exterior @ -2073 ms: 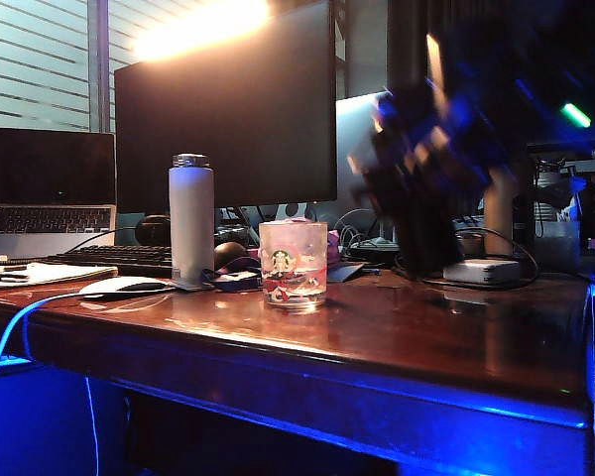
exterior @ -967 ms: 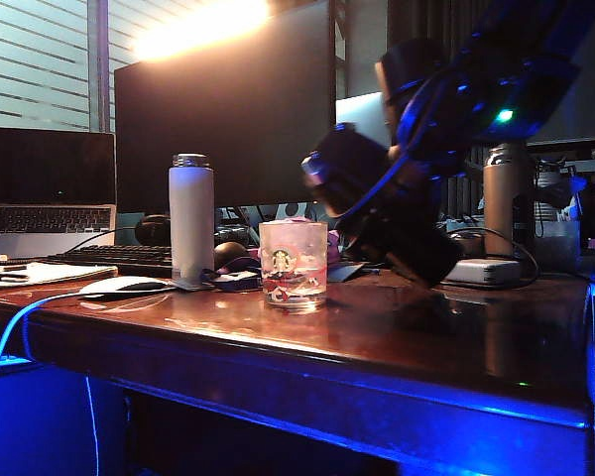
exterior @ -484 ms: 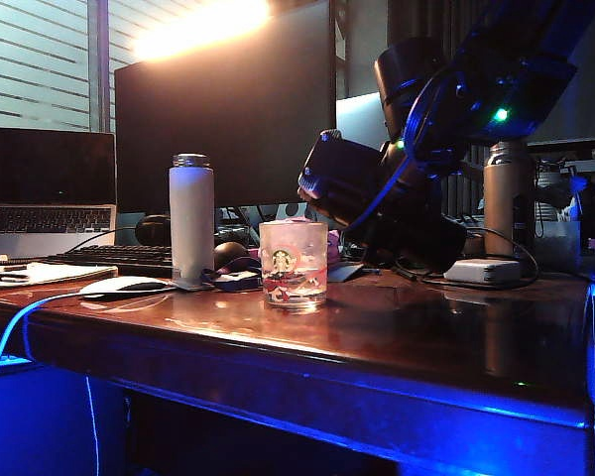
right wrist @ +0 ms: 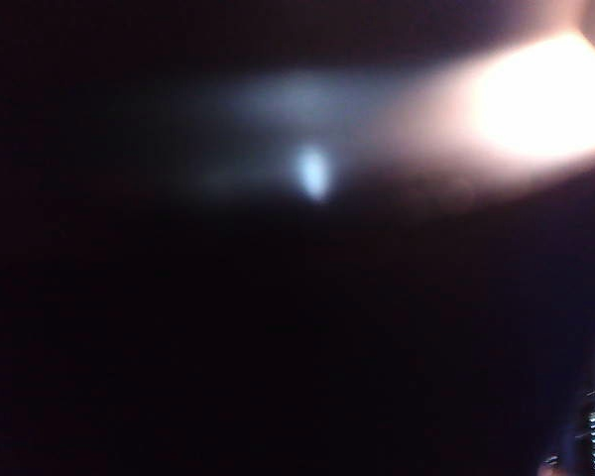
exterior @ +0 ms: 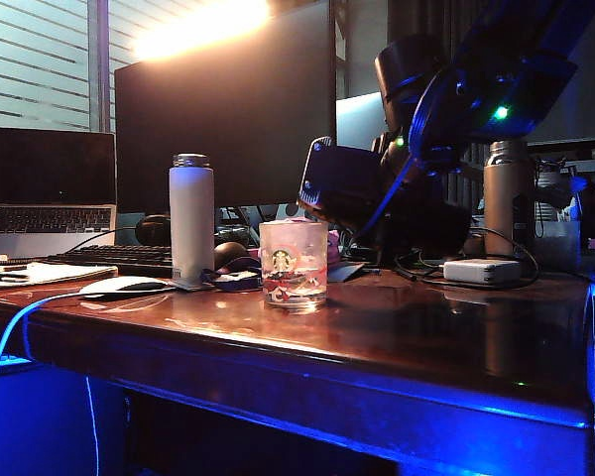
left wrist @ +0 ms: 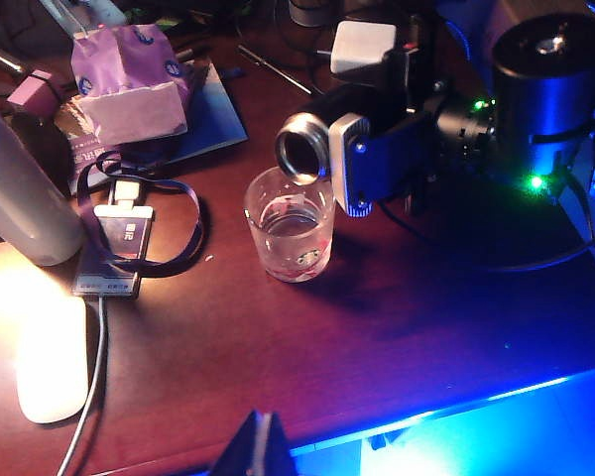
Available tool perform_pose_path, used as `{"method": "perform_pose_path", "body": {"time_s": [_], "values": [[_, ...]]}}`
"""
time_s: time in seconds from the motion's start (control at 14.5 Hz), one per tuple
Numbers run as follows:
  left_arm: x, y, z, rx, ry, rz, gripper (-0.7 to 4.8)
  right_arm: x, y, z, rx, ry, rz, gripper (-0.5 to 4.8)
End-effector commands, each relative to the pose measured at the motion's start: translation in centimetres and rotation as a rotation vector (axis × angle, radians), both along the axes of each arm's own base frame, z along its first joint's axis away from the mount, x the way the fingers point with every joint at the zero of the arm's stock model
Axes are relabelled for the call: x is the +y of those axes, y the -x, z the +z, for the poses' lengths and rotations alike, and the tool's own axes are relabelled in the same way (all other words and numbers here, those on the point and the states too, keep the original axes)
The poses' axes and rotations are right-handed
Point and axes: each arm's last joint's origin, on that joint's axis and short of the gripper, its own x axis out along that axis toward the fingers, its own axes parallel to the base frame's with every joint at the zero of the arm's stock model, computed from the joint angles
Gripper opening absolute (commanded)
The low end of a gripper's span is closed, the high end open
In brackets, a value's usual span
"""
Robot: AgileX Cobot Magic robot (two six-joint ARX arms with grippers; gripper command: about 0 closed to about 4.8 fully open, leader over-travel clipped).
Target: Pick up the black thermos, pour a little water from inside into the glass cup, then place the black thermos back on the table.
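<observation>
You are at the pouring step. Near you, the left gripper (left wrist: 261, 443) hangs over the table (left wrist: 278, 377) edge (its fingers are too hidden to tell). Farther off, the glass cup (left wrist: 291, 236) waits. The right gripper (left wrist: 382, 149) pinches the black thermos (left wrist: 305, 149), tipped over it. Next, tilt gently.

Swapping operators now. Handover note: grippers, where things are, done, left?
Right gripper: shut on the black thermos, tipped on its side with its mouth over the glass cup.
Left gripper: only its tip in view, above the table's front edge; state unclear, holding nothing visible.
Cup stands upright on the table, some water in it.
Done: pick-up, tilt to pour.
Left: finish the pour, right the thermos, set it back on the table.
</observation>
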Motion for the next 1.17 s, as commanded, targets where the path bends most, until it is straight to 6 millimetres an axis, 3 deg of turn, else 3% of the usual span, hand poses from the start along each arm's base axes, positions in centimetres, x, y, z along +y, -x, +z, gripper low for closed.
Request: {"method": "perform_pose_path", "body": {"time_s": [0.07, 1.17], "values": [[0.00, 0.04, 0.26, -0.020, 0.004, -0.005, -0.03, 0.07, -0.07, 0.92, -0.060, 0.049, 0.001, 0.77], [0.00, 0.04, 0.26, -0.020, 0.004, -0.005, -0.03, 0.14, -0.05, 0.85, -0.080, 0.322, 0.095, 0.76]]}}
